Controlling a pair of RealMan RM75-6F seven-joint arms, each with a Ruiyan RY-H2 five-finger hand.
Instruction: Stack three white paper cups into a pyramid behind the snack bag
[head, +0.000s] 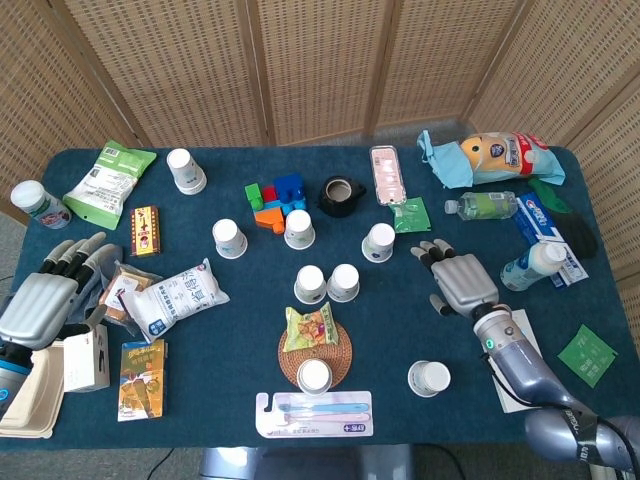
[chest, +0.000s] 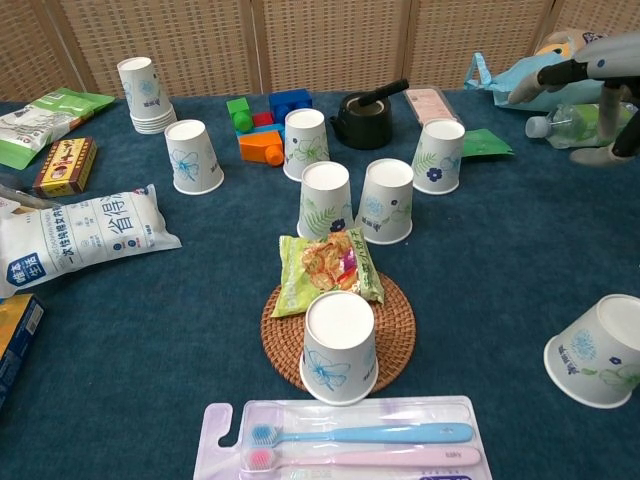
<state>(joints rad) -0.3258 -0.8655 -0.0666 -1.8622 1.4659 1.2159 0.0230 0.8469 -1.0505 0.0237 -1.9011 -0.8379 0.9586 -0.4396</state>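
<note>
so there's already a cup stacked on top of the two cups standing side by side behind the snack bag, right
Not quite. The two cups do stand side by side behind the snack bag, but nothing sits on top of them; the chest view shows both upturned bases bare. The nearest spare cup stands on the table to their right, and the right hand holds nothing.
</note>
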